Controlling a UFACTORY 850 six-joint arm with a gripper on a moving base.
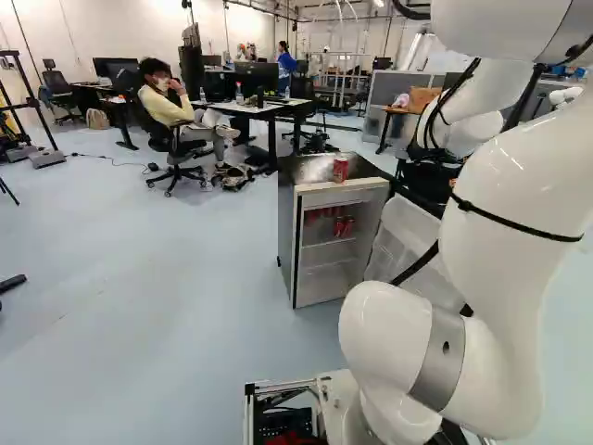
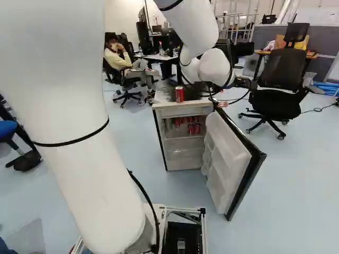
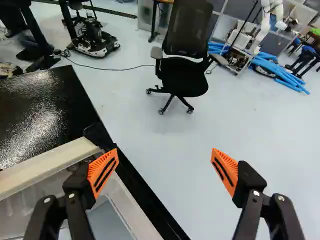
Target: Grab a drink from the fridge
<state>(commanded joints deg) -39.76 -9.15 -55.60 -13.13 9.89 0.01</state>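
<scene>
The gripper (image 2: 242, 82) is up beside the fridge's top, above the door, in the right base view. In the wrist view the gripper (image 3: 164, 159) stands open, nothing between its pads; one finger overlaps the top of the door, the other is over the floor. The small fridge (image 2: 163, 143) has its door (image 2: 228, 159) swung wide, pale shelves on its inner side. Several red cans (image 1: 343, 226) stand on an upper shelf inside. Another red can (image 2: 179, 94) is upright on the fridge's top, whose black surface (image 3: 30, 107) shows in the wrist view.
Beyond the door is a black office chair (image 3: 182, 75). Blue tubes (image 3: 280, 72) lie on the floor near another robot (image 3: 262, 25). Desks (image 1: 269, 109) with monitors stand behind the fridge, a seated person beside them. A cable (image 3: 110, 68) runs over the floor toward the chair.
</scene>
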